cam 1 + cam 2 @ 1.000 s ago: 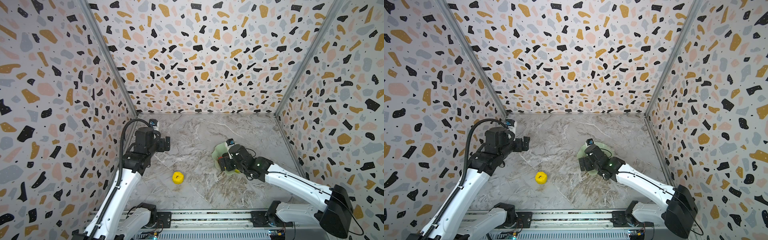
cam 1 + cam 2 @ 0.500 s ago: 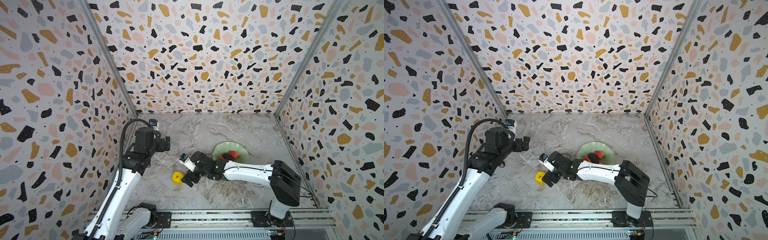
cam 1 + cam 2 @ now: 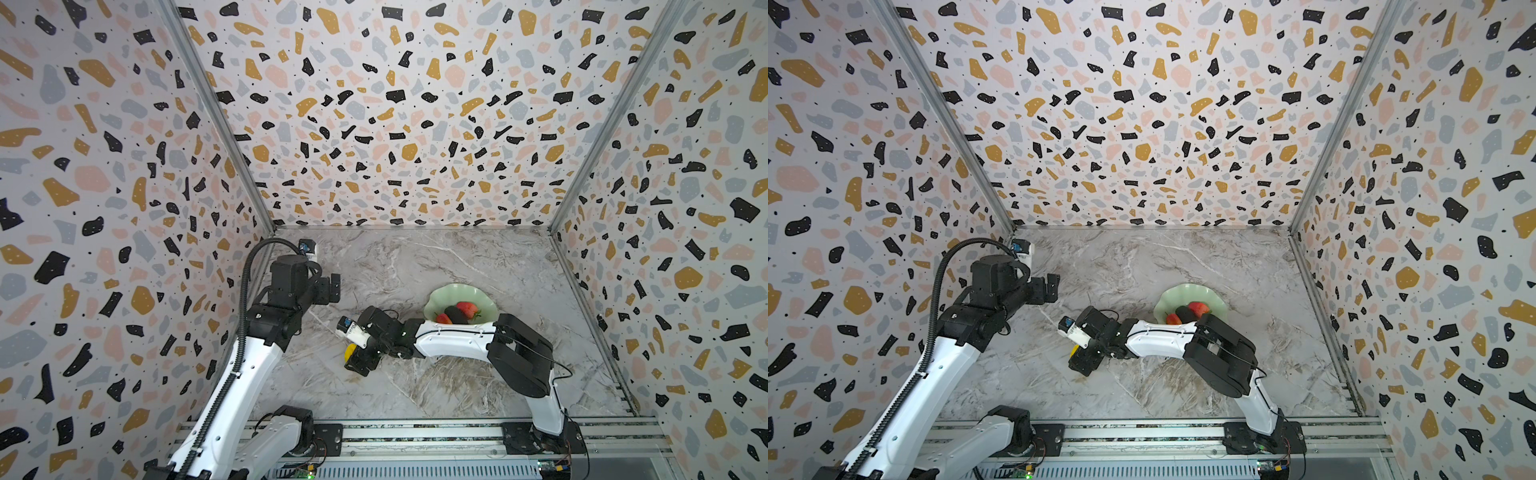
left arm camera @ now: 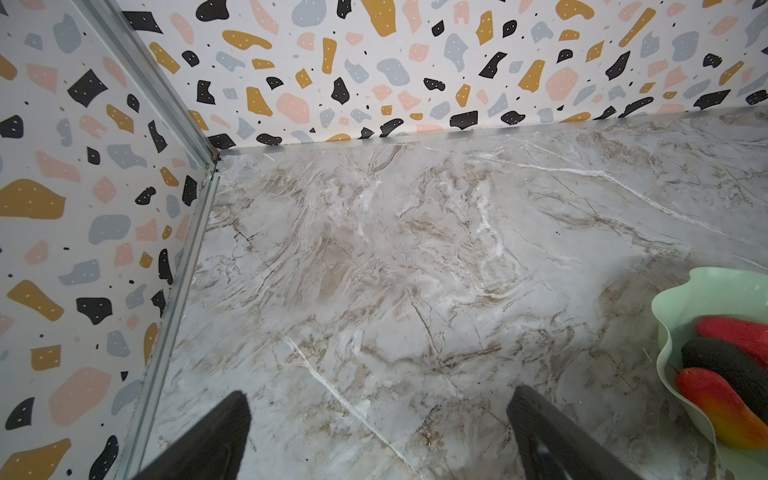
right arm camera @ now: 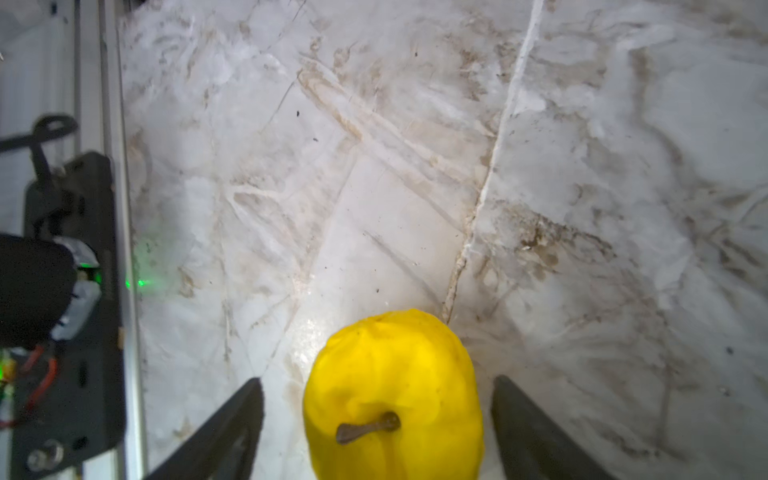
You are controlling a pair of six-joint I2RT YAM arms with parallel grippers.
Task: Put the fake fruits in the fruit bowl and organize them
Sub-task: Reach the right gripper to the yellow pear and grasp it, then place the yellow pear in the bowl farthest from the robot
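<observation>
right hand [image 5: 376,382]: spread, straddling the yellow fruit [image 5: 395,374] on the table [image 3: 436,386], a gap on each side | left hand [image 4: 379,391]: spread, holding nothing, over the table | fruit bowl [image 3: 457,291]: holds strawberry [image 3: 467,309], avocado [image 3: 455,314] and a mango [image 3: 443,319], well apart from the yellow fruit

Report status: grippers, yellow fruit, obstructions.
Left gripper open, empty. Right gripper open, straddling yellow fruit on table. Nothing blocking path to fruit bowl.
</observation>
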